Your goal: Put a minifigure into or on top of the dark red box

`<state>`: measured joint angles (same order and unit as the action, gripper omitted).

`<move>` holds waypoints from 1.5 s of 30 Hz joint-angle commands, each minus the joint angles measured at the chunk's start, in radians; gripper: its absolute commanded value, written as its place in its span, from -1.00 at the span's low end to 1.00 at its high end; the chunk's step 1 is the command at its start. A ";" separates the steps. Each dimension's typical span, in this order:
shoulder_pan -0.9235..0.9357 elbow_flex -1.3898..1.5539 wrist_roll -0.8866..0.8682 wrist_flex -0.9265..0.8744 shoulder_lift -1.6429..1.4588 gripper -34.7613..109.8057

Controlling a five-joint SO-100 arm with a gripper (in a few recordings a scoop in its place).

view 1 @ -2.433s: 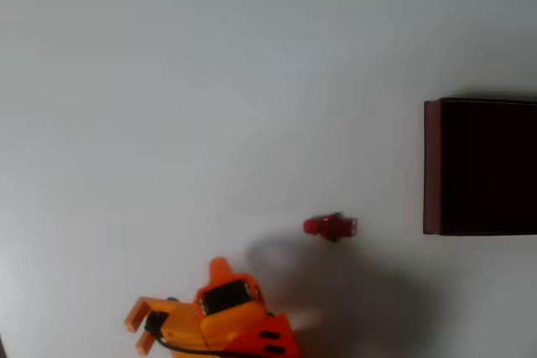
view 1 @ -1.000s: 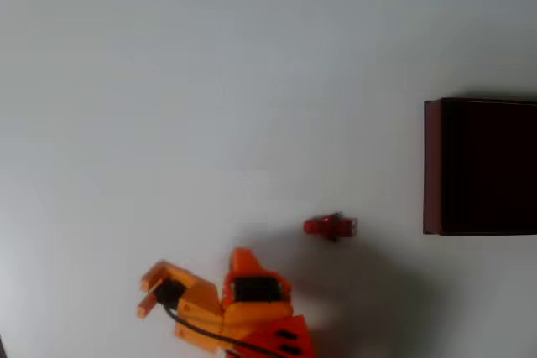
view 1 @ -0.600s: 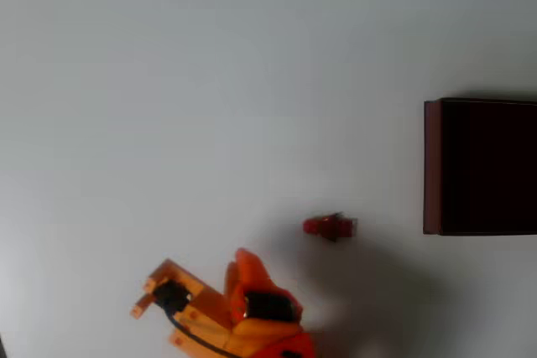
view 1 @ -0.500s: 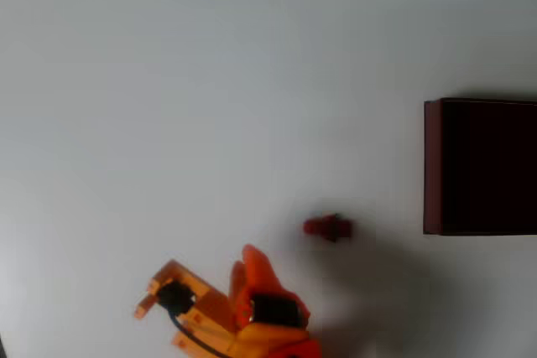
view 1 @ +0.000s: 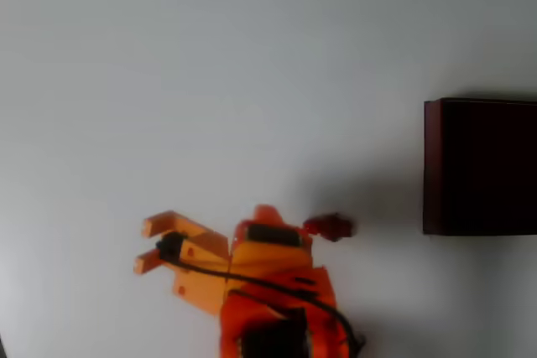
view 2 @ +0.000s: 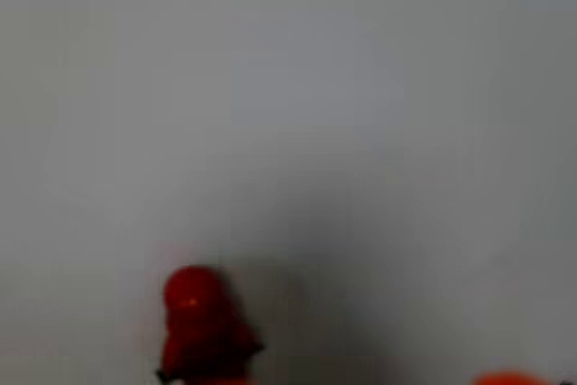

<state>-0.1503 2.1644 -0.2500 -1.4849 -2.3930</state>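
The white table [view 1: 210, 81] spreads under everything, bare and evenly lit, with a soft shadow falling across it to the right of the arm in the overhead view.

The dark red box [view 1: 431, 165] sits at the right edge of that view, cut off by the frame, its thin maroon left wall showing beside a nearly black inside. It lies well apart from the fingers, far off to their right and a little higher in the picture.

The orange arm [view 1: 268, 299] enters from the bottom edge of the overhead view, a black cable running across its body. The gripper [view 1: 151, 245] points mostly down at the table. Its two fingers [view 1: 168, 224] are slightly open with a small gap between them and nothing held there; they are at the orange-red tip of the arm.

The minifigure [view 1: 329, 226] lies on the table close beside the fingers, to their right in the overhead view, just beside the orange housing and between it and the box. In the wrist view it appears as a blurred bright red shape [view 2: 203, 326] at the lower left, standing out against the grey-white surface.
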 commanded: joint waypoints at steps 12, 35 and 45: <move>0.337 -0.287 0.321 0.052 0.353 -0.39; 0.597 -0.202 0.825 0.080 0.649 -0.29; 0.598 -0.222 0.799 -0.018 0.663 -0.28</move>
<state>0.4495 1.9666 0.5538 -1.4803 -1.7119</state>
